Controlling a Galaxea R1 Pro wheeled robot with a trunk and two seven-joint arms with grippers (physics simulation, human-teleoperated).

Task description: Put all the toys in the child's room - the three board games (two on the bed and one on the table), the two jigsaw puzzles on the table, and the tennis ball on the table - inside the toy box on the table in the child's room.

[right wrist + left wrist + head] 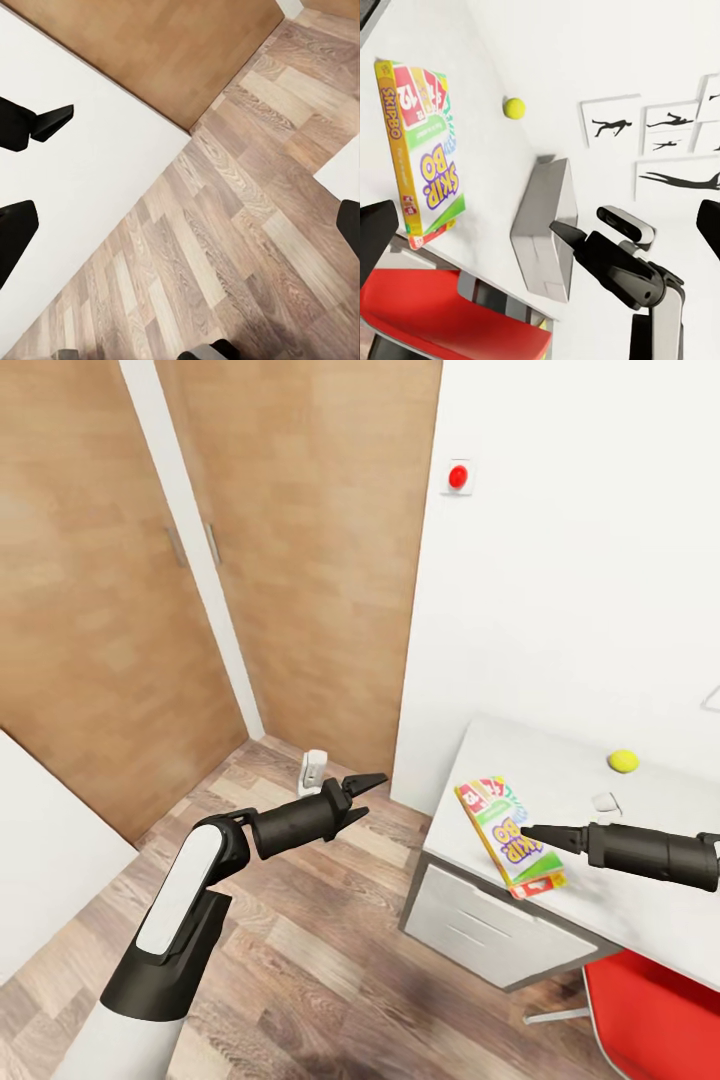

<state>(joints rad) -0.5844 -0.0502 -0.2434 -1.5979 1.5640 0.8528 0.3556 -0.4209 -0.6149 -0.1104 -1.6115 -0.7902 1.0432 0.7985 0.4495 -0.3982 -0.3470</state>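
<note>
Your left arm's white and black forearm rises from the lower left of the head view, and its black left tool (365, 797) hangs over the wood-plank floor (300, 950), fingers wide open with nothing between them. Your black right tool (535, 832) reaches in from the right, its tip over the near edge of the white bench (570, 760) and just beside the green and yellow Skip-Bo board game box (507, 838). From the head view its fingers look closed to a point, but you cannot tell for certain how far they are open; the right wrist view shows dark finger parts at the edges of the frame, floor and a white surface between them, and nothing held.

You can see the Skip-Bo box lying flat near the bench's front corner, on top of a second box whose red edge (535, 887) pokes out beneath it. The yellow-green tennis ball (623, 761) sits farther back on the bench, well apart from the boxes.

In the left wrist view the Skip-Bo box (426, 150), the ball (514, 108) and a grey open-topped toy box (547, 225) all rest on the bench, the grey box near the wall. A red chair (650, 1010) stands by the bench's drawers (480, 925). Brown wooden doors (300, 540) fill the left wall.
</note>
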